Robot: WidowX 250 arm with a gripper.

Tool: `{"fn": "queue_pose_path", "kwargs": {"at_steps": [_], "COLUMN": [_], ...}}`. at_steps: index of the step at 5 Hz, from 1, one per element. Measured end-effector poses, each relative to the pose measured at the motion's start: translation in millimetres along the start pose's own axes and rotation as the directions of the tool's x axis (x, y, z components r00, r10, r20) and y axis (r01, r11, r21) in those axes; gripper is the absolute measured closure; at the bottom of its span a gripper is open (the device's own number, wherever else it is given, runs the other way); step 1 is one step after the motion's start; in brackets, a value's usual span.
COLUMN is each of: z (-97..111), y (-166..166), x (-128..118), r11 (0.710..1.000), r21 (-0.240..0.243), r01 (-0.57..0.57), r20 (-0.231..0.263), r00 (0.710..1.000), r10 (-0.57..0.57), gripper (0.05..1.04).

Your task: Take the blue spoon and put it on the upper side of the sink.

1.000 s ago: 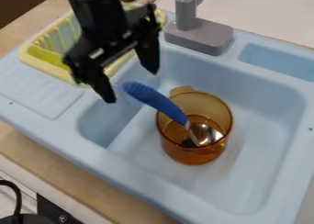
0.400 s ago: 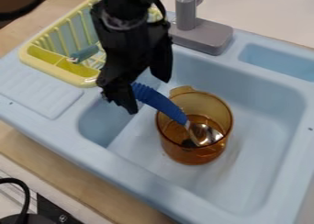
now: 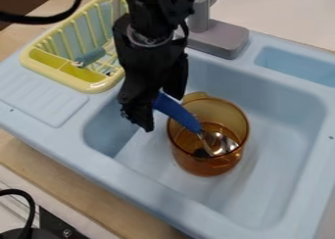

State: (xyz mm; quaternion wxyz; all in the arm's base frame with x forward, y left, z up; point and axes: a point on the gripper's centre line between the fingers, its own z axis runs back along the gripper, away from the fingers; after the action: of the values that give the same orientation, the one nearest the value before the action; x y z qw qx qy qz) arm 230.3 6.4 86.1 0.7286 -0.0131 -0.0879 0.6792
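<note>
Blue spoon (image 3: pixel 179 114) leaned in amber cup (image 3: pixel 204 167) near frame centre, long axis diagonal, handle toward upper left, bowl lower right. Gripper (image 3: pixel 163 112) stood spread around handle.

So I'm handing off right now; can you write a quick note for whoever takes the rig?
Gripper: open, fingers apart on either side of the blue handle; firm contact can't be confirmed.
Spoon: metal end inside the amber cup, handle leaning out over its rim.
Cup: upright in the large basin of the sink.
Done: gripper is at the handle. Spoon not yet out of the cup.
Left: close on the handle, lift the spoon clear, set it on the sink's upper side, release.
</note>
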Motion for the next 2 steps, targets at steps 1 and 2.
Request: {"fn": "queue_pose_path", "kwargs": {"at_steps": [1,2], "z": [-0.3,6.4], "y": [-0.9,-0.1], "x": [4.9,9.4], "r11": [0.998,0.996], "r21": [-0.032,-0.052], "r01": [-0.052,-0.076], "r20": [0.020,0.018], "r00": [0.998,0.997], "r10": [0.052,0.077], "gripper": [0.124,0.391]}}
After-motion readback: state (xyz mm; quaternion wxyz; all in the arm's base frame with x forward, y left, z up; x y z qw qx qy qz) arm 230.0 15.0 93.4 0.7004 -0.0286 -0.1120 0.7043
